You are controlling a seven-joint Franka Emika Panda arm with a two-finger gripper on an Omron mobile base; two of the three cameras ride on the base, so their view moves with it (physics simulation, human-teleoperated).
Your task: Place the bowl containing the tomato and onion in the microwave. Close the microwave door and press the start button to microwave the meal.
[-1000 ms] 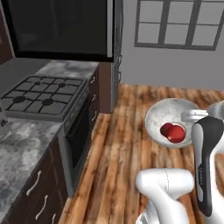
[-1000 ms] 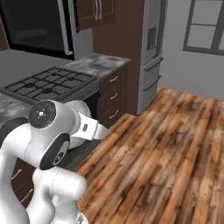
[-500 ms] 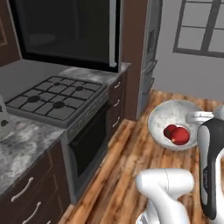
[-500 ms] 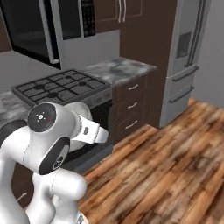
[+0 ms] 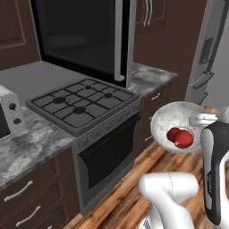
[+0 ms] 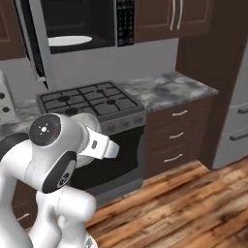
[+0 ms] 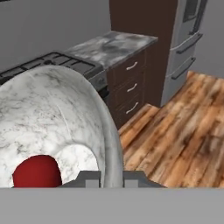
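The base has turned left toward the stove and microwave: stove and cabinets sit larger and closer in both base views than a moment ago, while the bowl keeps its place beside the arm.

The two-finger gripper is clamped on the rim of the round, pale grey-white speckled stone-like bowl, one finger on each side of the wall in the hand view. A red round tomato lies in the bottom of the bowl. In the left base view the bowl hangs in the air above the wooden plank floor, just right of the oven front, with the tomato inside it.

Behind, the grey gas stove with its grate top sits in a grey marbled counter. Above it, the large black boxy microwave stands open, its white round turntable visible in the cavity. The wide dark tinted-glass microwave door with a long silver bar handle is swung out over the stove. A small white countertop box with two knobs stands at the left, and a grey refrigerator at the far right.
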